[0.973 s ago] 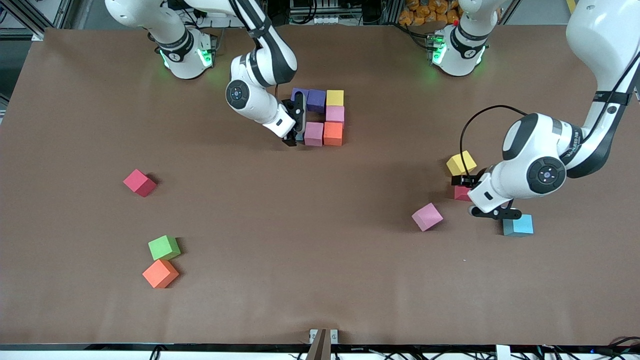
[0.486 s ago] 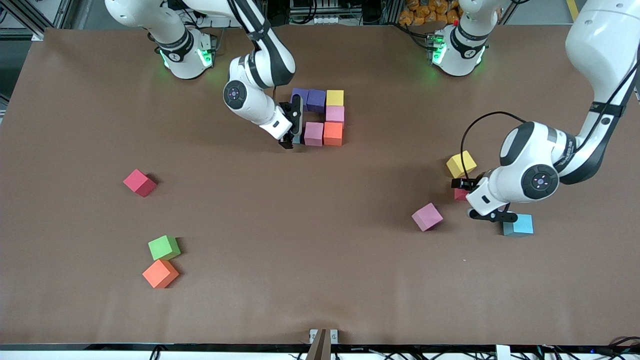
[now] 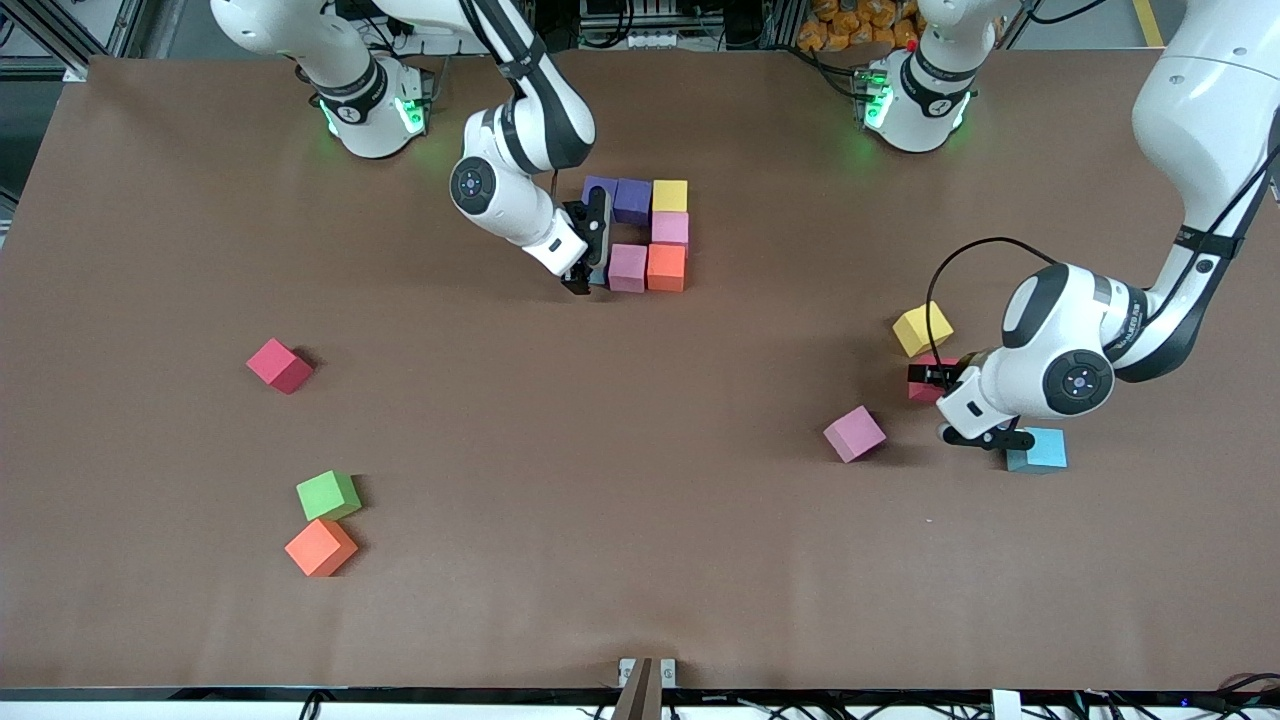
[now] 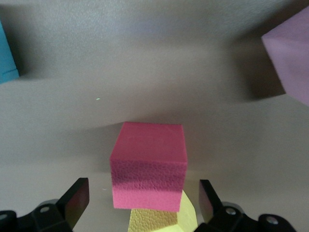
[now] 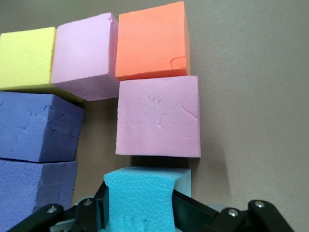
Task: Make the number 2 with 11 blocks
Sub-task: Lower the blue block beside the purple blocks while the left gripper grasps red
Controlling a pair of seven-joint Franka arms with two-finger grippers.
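Up at the top centre of the front view the number 2 (image 3: 640, 235) is taking shape — two purple cubes (image 3: 617, 198) and a yellow one (image 3: 670, 195) make the top row, a pink cube (image 3: 670, 228) sits under the yellow, and an orange (image 3: 666, 267) and another pink (image 3: 627, 267) start the middle row. That makes six down, and the right gripper (image 3: 590, 272) is low at the open end of that middle row, jaws clamped on a light blue cube (image 5: 145, 198) that the right wrist view shows just beside the pink one, squeezed in at its sides. Judging by the layout, once this seventh block is released the fourth row and the bottom row are left — four cubes. Spares are scattered: a red one (image 3: 279, 364), a green (image 3: 328, 494) and an orange (image 3: 320, 546) at lower left of the frame, and at lower right a pink (image 3: 854, 433), a second yellow (image 3: 921, 328) and a second light blue (image 3: 1036, 450). Over there the left gripper (image 3: 960, 405) is bent low from its elbow — jaws spread wide, straddling a deep pink cube (image 4: 148, 164) without touching it, as the left wrist view shows, so the pickup looks lined up but not yet made.
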